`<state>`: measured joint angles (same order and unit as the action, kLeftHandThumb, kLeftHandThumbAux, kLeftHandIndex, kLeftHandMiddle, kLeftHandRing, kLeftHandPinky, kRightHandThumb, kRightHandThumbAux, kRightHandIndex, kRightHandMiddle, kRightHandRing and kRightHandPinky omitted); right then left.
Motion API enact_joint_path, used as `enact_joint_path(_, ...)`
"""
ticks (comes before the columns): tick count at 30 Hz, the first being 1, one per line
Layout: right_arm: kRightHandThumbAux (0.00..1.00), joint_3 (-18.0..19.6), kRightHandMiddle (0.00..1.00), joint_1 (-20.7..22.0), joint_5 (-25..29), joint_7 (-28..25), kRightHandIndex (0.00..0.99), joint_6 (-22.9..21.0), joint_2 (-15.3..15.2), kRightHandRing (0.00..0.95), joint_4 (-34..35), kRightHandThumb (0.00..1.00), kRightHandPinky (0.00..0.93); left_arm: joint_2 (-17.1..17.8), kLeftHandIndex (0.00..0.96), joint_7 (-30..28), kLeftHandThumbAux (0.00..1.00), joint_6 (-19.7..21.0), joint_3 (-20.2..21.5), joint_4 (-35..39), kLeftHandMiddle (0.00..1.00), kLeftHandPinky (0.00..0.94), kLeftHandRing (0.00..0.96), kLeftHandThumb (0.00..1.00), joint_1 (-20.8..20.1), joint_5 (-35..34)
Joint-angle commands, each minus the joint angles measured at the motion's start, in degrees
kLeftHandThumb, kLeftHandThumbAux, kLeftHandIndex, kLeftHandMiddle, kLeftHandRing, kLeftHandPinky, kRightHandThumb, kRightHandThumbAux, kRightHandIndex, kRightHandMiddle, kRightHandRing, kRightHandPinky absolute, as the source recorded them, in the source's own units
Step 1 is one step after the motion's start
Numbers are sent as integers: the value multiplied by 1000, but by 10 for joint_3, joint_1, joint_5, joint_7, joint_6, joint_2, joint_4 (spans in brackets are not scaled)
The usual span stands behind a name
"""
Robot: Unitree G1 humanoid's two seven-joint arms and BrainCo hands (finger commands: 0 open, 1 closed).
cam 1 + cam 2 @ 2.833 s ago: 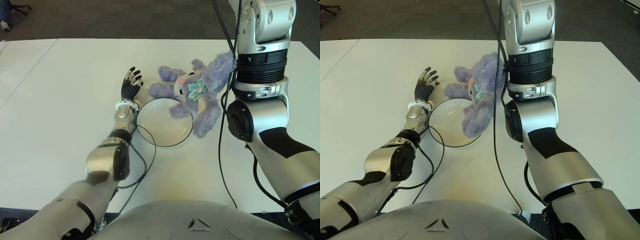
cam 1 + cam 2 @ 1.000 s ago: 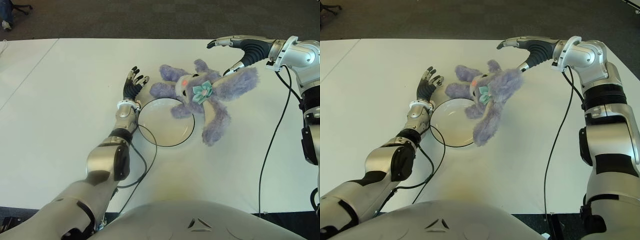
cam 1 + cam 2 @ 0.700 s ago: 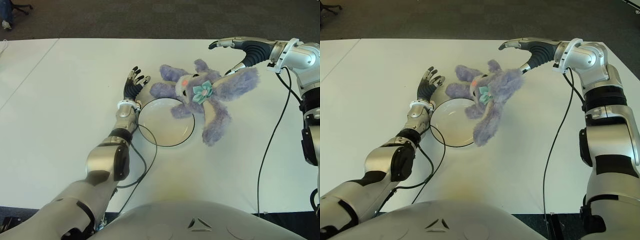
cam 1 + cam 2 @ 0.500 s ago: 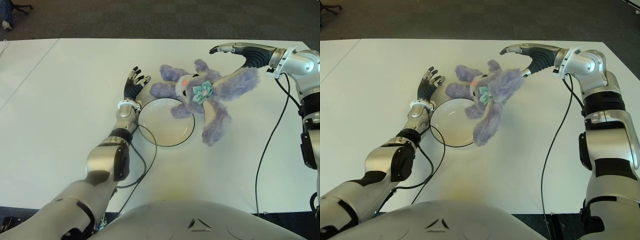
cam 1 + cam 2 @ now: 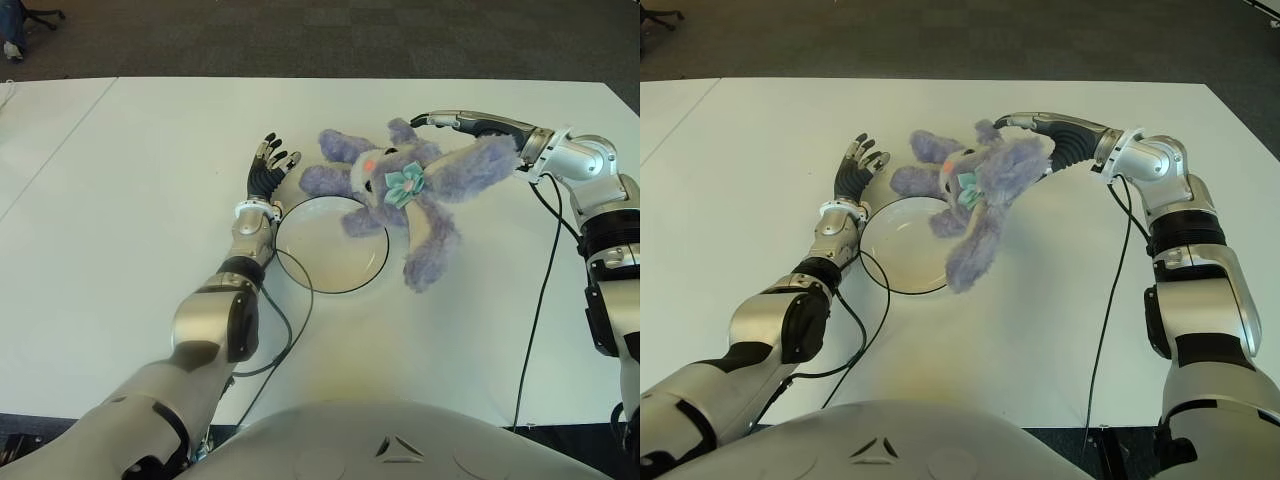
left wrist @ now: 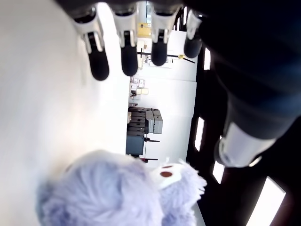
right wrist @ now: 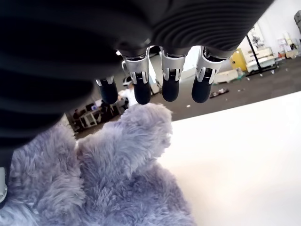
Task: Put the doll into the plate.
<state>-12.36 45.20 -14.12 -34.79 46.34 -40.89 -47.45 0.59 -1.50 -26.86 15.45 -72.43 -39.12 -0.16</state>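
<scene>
Right hand: curled above the far side of the doll, fingers bent downward, holding nothing. Fingertips over the plush fur in the right wrist view; contact with the fur cannot be confirmed.

Left hand: just beside the far-left rim of the plate, palm facing sideways toward the doll, fingers spread and relaxed, holding nothing. Fingertips clear of the doll in the left wrist view.

Doll: purple plush animal with a teal bow at the neck and a pink nose. Lying on the table at the far-right edge of the plate. One paw and part of the head overlapping the plate rim; body and legs outside the plate, on the table.

Plate: round, white, dark-rimmed, between the left forearm and the doll. Bowl area bare apart from the overlapping paw.

Table: white top, carrying plate and doll.

Cables: black, one trailing from the right wrist toward the near table edge, another looping beside the left forearm.

Hidden or unclear: right thumb position concealed behind the doll's fur; far rim of the plate covered by the doll.
</scene>
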Motion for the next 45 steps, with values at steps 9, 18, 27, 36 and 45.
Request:
enact_joint_path(9,503,-5,0,-26,-25,63,0,-4,36,0,-18,40,0,-17,36,1,702,85,15,-53,122,220,162,237,65,-12)
enact_joint_path(18,546,-11,0,-43,-36,100,0,29,56,0,-20,82,20,-18,37,0,708,88,24,-53,133,230,171,236,64,-14)
enact_joint_path(27,595,-13,0,-49,-40,116,0,55,70,0,-12,155,54,-18,37,5,721,86,20,-53,132,204,165,196,65,-11)
enact_joint_path(36,651,-16,0,-43,-60,148,2,59,88,7,-13,194,85,-17,25,6,724,86,17,-54,130,202,160,148,64,-8)
enact_joint_path(45,714,-17,0,-58,-55,164,12,28,128,9,-10,239,73,-17,32,5,725,90,21,-54,140,222,171,165,63,-13)
